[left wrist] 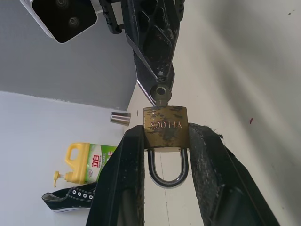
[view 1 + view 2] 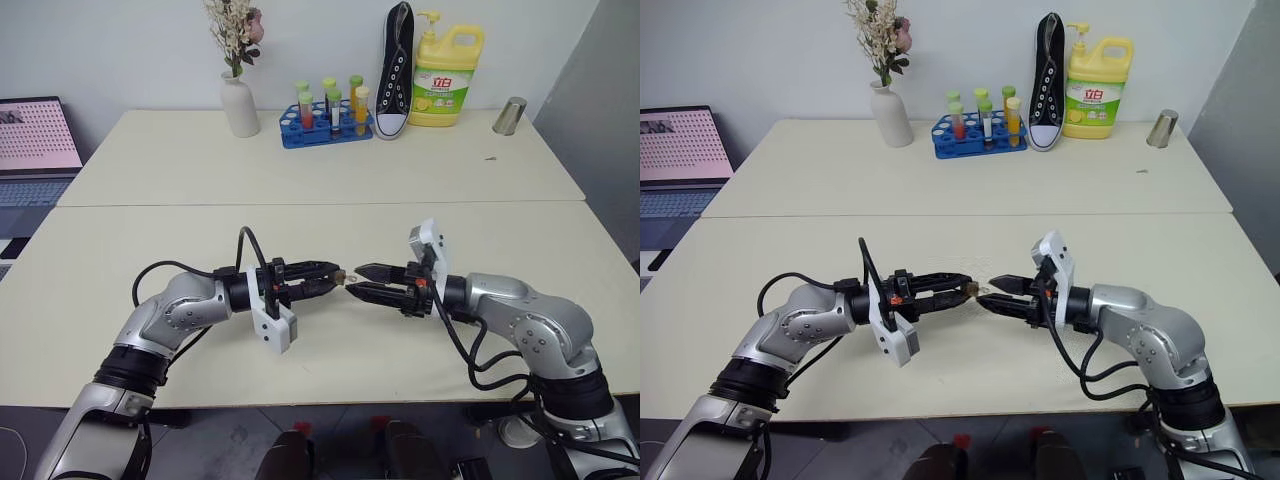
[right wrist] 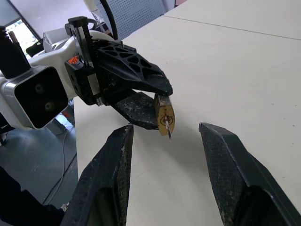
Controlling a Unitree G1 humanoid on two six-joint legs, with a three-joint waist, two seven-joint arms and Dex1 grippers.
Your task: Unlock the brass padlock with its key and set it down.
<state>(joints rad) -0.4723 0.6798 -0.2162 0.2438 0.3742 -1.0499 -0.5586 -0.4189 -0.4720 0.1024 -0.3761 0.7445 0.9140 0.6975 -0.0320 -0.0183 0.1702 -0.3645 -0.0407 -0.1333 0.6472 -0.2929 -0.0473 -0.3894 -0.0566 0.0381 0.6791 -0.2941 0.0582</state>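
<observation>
The brass padlock (image 1: 165, 125) is clamped by its sides in my left gripper (image 2: 334, 280), which is shut on it a little above the cream table (image 2: 320, 230). Its silver shackle (image 1: 168, 172) points back between the fingers (image 1: 117, 179), with both legs in the body. The key (image 1: 161, 93) sticks out of the keyhole toward my right gripper (image 2: 357, 280). In the right wrist view the padlock (image 3: 164, 115) and key (image 3: 168, 131) sit between the right gripper's two fingers (image 3: 113, 160), which stand open on either side of the key without touching it.
Along the table's far edge stand a white vase with dried flowers (image 2: 238, 100), a blue rack of test tubes (image 2: 325, 122), a black sneaker (image 2: 396, 70), a yellow detergent bottle (image 2: 447, 75) and a metal cup (image 2: 510, 115). A laptop (image 2: 35, 140) sits at far left.
</observation>
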